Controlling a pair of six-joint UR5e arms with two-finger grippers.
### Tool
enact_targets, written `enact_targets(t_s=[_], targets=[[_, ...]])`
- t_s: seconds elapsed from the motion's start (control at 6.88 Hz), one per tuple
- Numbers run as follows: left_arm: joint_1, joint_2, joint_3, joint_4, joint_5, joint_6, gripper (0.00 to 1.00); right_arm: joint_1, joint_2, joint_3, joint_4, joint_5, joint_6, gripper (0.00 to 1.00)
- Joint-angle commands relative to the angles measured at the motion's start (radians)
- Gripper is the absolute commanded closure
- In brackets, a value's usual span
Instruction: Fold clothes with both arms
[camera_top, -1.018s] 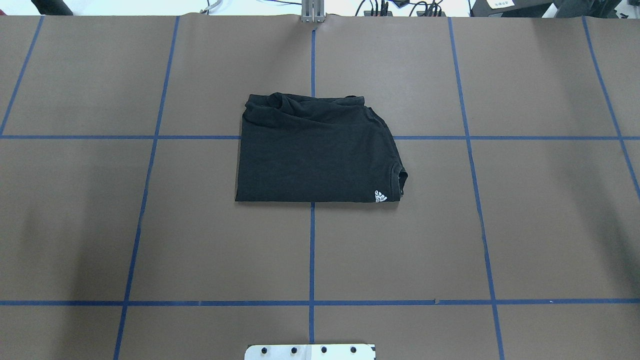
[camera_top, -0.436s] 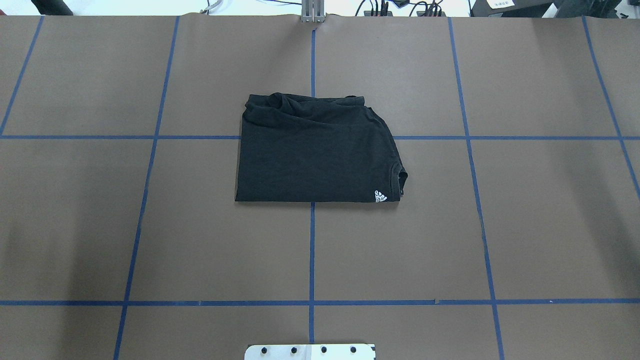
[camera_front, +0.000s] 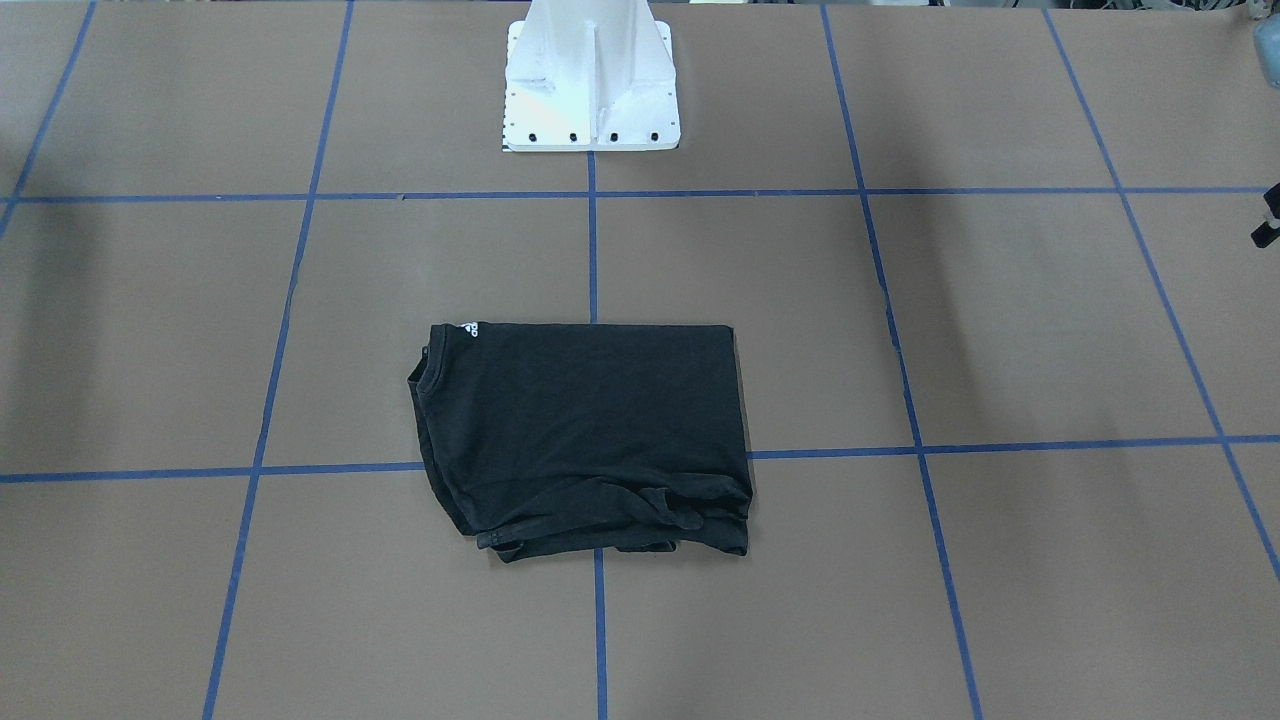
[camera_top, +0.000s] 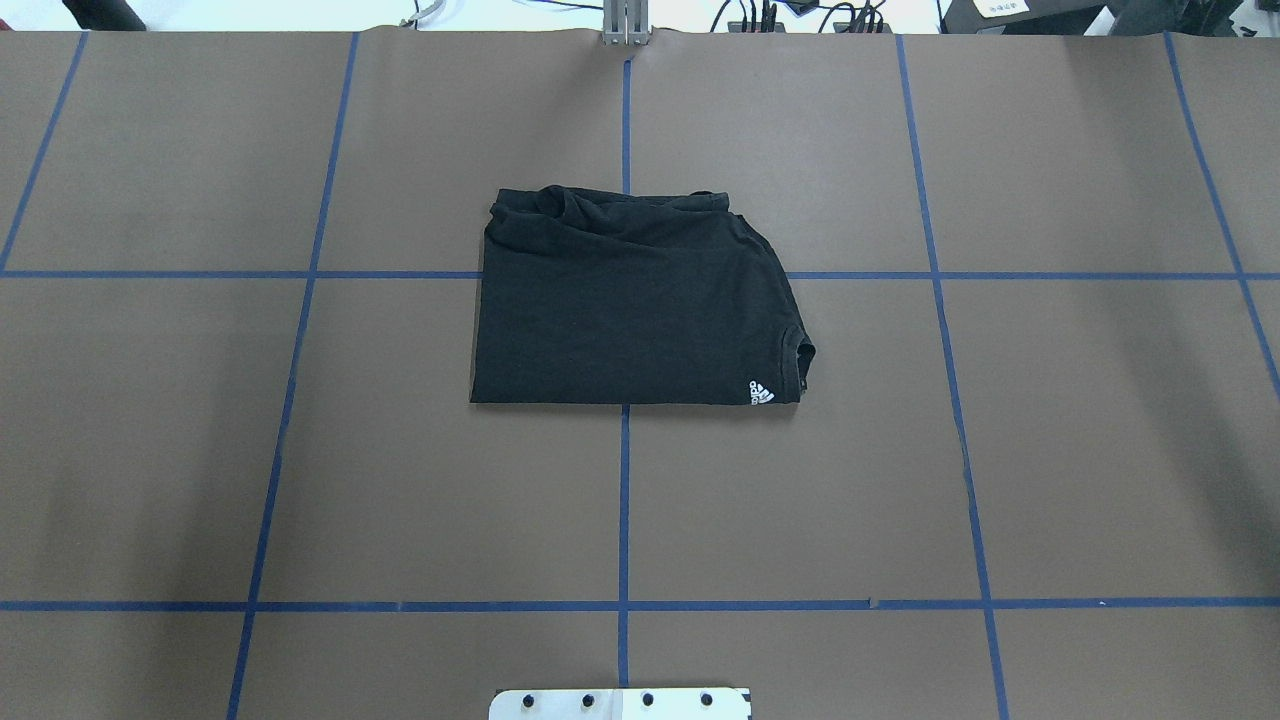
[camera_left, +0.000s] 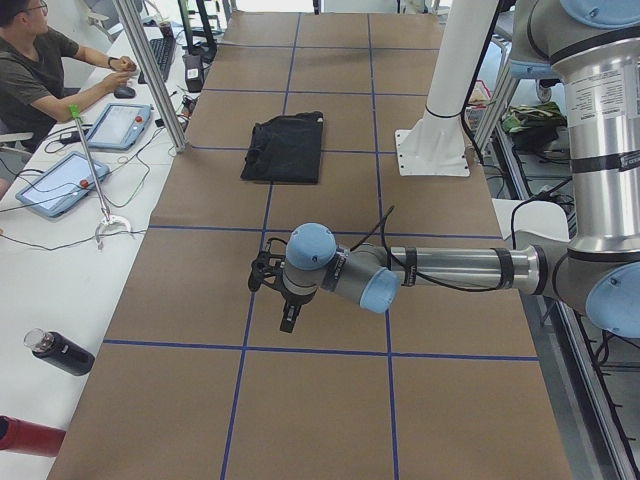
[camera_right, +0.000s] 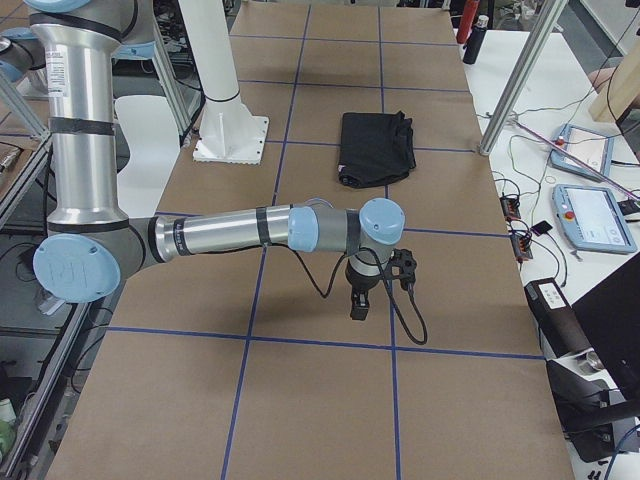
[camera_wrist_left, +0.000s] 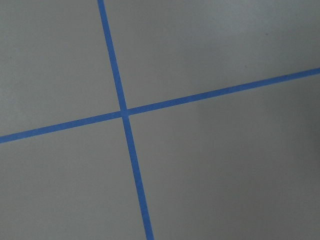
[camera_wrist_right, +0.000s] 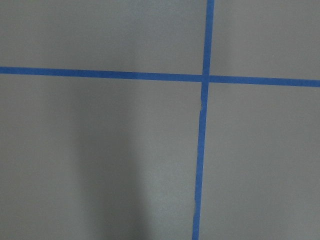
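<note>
While the folded shirt (camera_top: 630, 300) lies at the centre of the table (camera_top: 300, 450), long axis left to right, the left gripper (camera_left: 288, 318) and right gripper (camera_right: 358, 306) hang well apart toward opposite ends, both open.

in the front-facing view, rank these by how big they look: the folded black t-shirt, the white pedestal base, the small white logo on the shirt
1. folded black T-shirt
2. white pedestal base, which is cut off at the top edge, so only its visible part is ranked
3. small white logo
</note>
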Motion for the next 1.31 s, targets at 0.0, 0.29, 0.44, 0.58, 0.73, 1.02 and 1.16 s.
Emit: enact_targets(t_s=[0.0,0.29,0.44,0.58,0.73,1.02,1.16], targets=[[-0.024,0.059,-0.095,0.060,0.004,0.006,0.00,0.001,-0.004,0.013,0.001,0.000,-0.004,0.00],[-0.049,0.046,-0.124,0.055,0.021,0.002,0.00,-0.001,0.002,0.004,0.001,0.004,-0.003,0.00],[-0.070,0.044,-0.162,0.066,0.024,0.001,0.00,-0.001,0.001,-0.003,0.001,0.001,0.000,0.00],[-0.072,0.051,-0.168,0.077,0.016,0.001,0.00,-0.001,-0.007,-0.001,0.001,0.013,0.002,0.00],[-0.072,0.061,-0.170,0.078,0.016,0.002,0.00,-0.001,-0.021,0.000,0.010,0.007,0.005,0.00],[-0.067,0.048,-0.110,0.075,0.029,0.007,0.00,-0.001,-0.031,-0.003,0.033,0.003,0.002,0.00],[-0.064,0.043,-0.104,0.074,0.027,0.006,0.00,-0.001,-0.036,0.000,0.086,0.001,0.003,0.00]])
